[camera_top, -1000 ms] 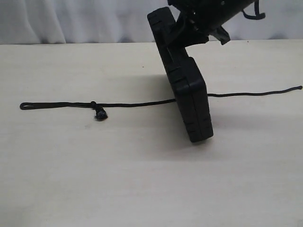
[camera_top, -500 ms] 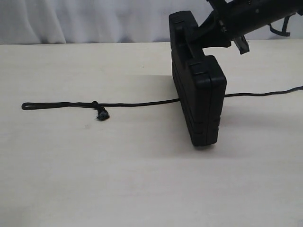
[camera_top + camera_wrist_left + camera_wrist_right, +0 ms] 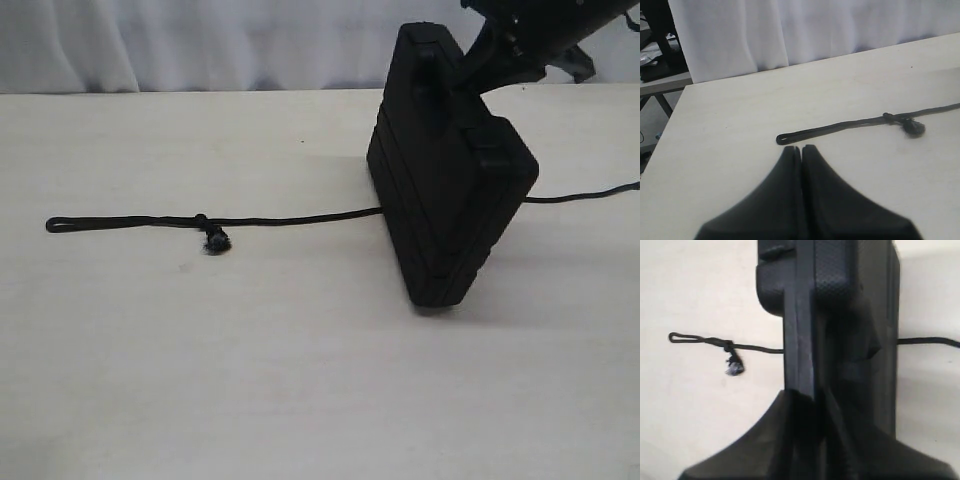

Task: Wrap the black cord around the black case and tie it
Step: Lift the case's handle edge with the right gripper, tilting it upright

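The black case (image 3: 450,190) stands on its lower edge, leaning to the right, right of the table's middle; it fills the middle of the right wrist view (image 3: 840,315). My right gripper (image 3: 478,62) is shut on its top part, by the handle. The black cord (image 3: 290,220) lies straight across the table and passes under the case, coming out on the right (image 3: 580,194). Its looped end (image 3: 58,224) points left, with the frayed knot (image 3: 213,241) beside it. My left gripper (image 3: 802,148) is shut and empty, held well above the table. It does not show in the exterior view.
A white curtain (image 3: 180,40) hangs behind the table's far edge. The pale tabletop (image 3: 250,380) spreads wide in front of the cord. In the left wrist view the table's side edge (image 3: 670,120) shows, with dark furniture (image 3: 660,45) beyond it.
My right gripper has swung the case's top to the right, from a leftward lean through upright to a rightward lean. The cord's right part has shifted slightly; the looped end has stayed put.
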Action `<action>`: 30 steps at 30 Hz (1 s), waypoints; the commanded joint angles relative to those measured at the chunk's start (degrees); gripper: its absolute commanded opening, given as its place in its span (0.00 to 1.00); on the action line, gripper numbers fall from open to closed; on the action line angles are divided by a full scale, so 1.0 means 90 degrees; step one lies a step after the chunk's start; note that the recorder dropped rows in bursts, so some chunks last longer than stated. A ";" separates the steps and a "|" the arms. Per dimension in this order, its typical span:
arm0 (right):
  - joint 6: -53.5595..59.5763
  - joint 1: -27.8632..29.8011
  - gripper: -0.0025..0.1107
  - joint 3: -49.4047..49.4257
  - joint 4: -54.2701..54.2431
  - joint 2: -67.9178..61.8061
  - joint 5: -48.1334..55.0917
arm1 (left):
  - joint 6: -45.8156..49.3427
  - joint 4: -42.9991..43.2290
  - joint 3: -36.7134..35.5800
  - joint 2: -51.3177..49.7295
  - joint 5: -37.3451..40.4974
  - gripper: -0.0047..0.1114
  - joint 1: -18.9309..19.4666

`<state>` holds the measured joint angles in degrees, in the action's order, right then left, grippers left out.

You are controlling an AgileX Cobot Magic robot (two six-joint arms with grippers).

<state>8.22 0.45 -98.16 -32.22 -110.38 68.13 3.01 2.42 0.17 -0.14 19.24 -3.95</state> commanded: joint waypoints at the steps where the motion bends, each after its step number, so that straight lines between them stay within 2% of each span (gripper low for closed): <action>1: 0.0102 0.0080 0.06 0.0094 0.1423 -0.0263 -0.0102 | -0.0001 -0.0009 -0.0019 0.0015 -0.0079 0.04 -0.0009; 4: 0.0528 0.0080 0.07 0.0094 0.1377 -0.0263 -0.0060 | -0.0001 -0.0009 -0.0019 0.0015 -0.0079 0.04 -0.0009; 8: 0.1182 0.0080 0.28 0.0094 0.0724 -0.0263 0.0055 | -0.0001 -0.0009 -0.0019 0.0015 -0.0079 0.04 -0.0009; 11: 0.1182 0.0080 0.36 0.0094 0.0795 -0.0263 0.0064 | -0.0001 -0.0009 -0.0019 0.0015 -0.0079 0.04 -0.0009; 19: 0.1149 0.0080 0.37 0.0094 0.1422 -0.0263 0.0204 | -0.0001 -0.0009 -0.0019 0.0015 -0.0079 0.04 -0.0009; 30: 0.1720 0.0080 0.37 0.0094 0.0781 -0.0263 0.0134 | -0.0001 -0.0009 -0.0019 0.0015 -0.0079 0.04 -0.0009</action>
<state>21.96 1.17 -98.82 -31.27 -110.25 68.34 3.01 2.42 0.17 -0.14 19.24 -3.95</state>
